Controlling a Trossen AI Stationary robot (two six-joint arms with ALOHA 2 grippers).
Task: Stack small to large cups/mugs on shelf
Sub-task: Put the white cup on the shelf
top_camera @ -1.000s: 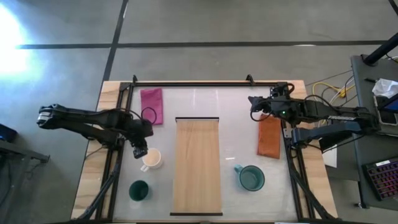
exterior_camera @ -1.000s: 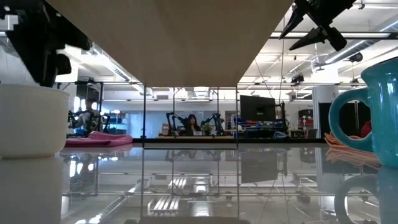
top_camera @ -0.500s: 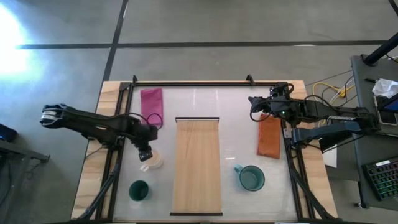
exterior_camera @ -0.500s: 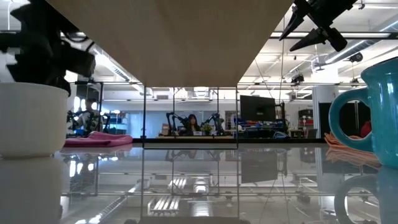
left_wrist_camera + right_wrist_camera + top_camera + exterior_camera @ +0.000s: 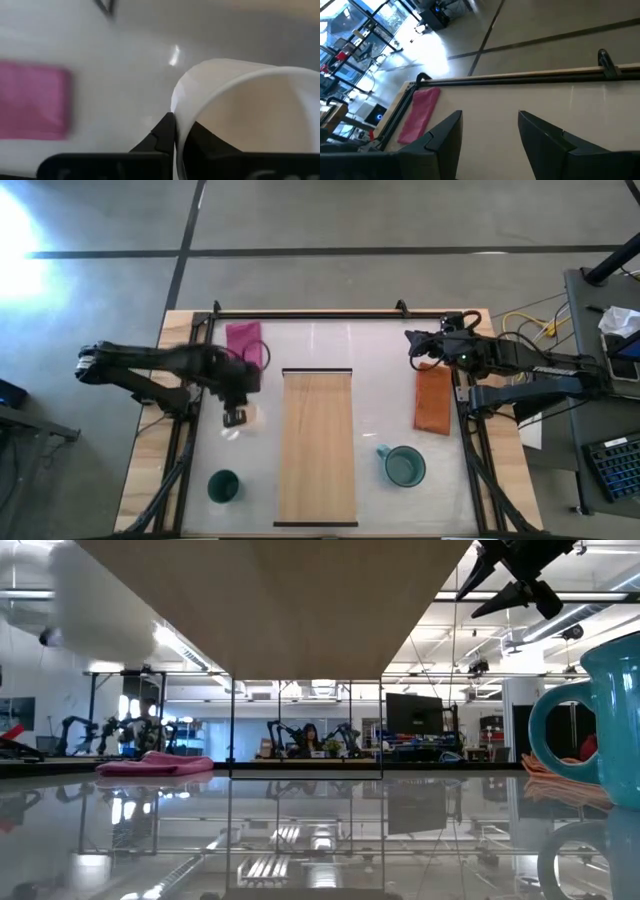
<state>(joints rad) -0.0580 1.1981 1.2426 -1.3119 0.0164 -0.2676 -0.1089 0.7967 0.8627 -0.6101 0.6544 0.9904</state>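
Observation:
The cream-white mug (image 5: 240,100) hangs above the table, left of the shelf (image 5: 318,445), with my left gripper (image 5: 235,417) shut on it. In the low view it is a white blur (image 5: 100,585) high at the left. The small dark green cup (image 5: 222,485) stands on its base near the table's front left. The teal mug (image 5: 404,466) stands right of the shelf, its handle toward the plank. My right gripper (image 5: 415,345) hovers open at the far right, above the table, with nothing between its fingers (image 5: 445,135). My left gripper pinches the mug's wall at the rim (image 5: 175,125), one finger (image 5: 162,135) outside and the other inside the mug. The fingers come from above, pointing down. The mug is lifted clear of the table, and I cannot tell if it hangs level.
A pink folded cloth (image 5: 245,340) lies at the far left, an orange one (image 5: 433,400) at the right beside the shelf. Black frame rails (image 5: 330,313) run along the far edge and both sides. The table top is glossy and mirrors the room.
My left gripper has come over the cream mug, shut on its rim and gone up with it. The mug, which stood on the table, is now lifted clear and has shifted a little toward the far edge.

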